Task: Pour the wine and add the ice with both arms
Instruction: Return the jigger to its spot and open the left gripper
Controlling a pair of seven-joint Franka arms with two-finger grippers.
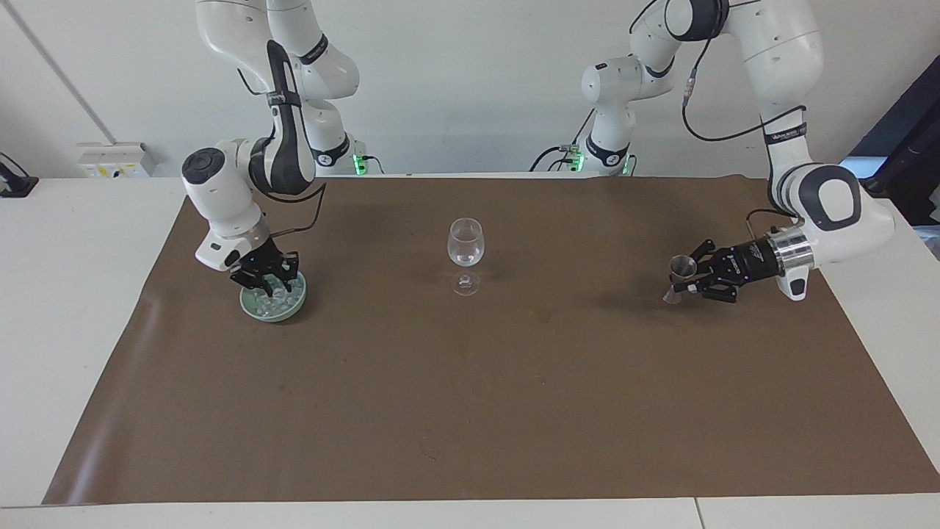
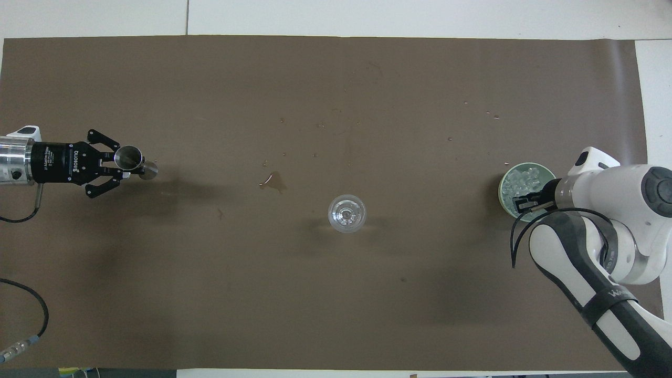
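A clear stemmed wine glass (image 1: 465, 250) stands upright mid-mat; it also shows in the overhead view (image 2: 346, 212). My left gripper (image 1: 689, 278) is shut on a small metal jigger (image 1: 684, 266) and holds it low over the mat toward the left arm's end of the table, well away from the glass; in the overhead view the gripper (image 2: 123, 164) and jigger (image 2: 128, 156) show too. My right gripper (image 1: 268, 283) is down in a green dish (image 1: 273, 311) among the ice (image 1: 285, 297). From overhead the gripper (image 2: 527, 202) covers part of the dish (image 2: 503, 184) and ice (image 2: 522, 177).
A brown mat (image 1: 470, 411) covers most of the white table. A small wet patch (image 2: 274, 181) lies on the mat between the jigger and the glass. A few drops (image 2: 491, 114) lie farther from the robots than the dish.
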